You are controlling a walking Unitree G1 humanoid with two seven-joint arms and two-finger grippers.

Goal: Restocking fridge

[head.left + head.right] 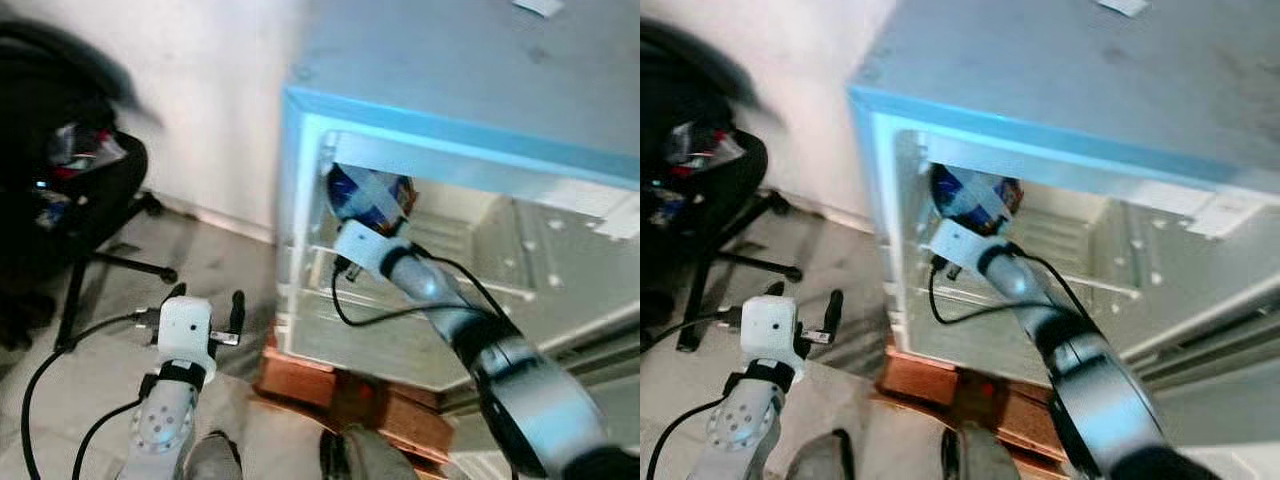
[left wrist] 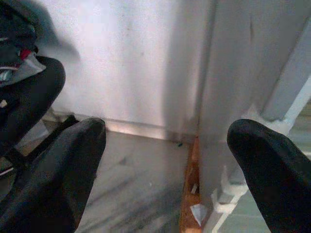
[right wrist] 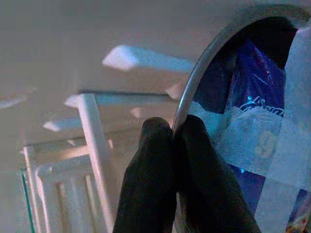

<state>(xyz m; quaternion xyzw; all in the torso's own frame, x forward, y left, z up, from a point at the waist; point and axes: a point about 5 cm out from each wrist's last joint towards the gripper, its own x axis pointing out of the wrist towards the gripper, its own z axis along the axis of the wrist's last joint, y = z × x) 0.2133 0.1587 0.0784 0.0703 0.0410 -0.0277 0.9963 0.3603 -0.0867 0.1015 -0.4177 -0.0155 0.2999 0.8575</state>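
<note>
Fridge point(image 1: 300, 200) holds bowl point(image 3: 194, 87) of blue packets point(image 3: 252, 97) | right gripper point(image 3: 172, 141) pinching rim | left gripper point(image 1: 205, 305) spread

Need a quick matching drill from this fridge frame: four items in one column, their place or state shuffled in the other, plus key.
Items:
1. right tool
2. left tool
3. office chair
4. wooden blocks

Place or state:
A. under the fridge
B. open, low over the floor outside the fridge
C. shut on the rim of a bowl, inside the fridge
D. black, by the wall to the robot's left

Pairs: 1-C, 2-B, 3-D, 4-A
</note>
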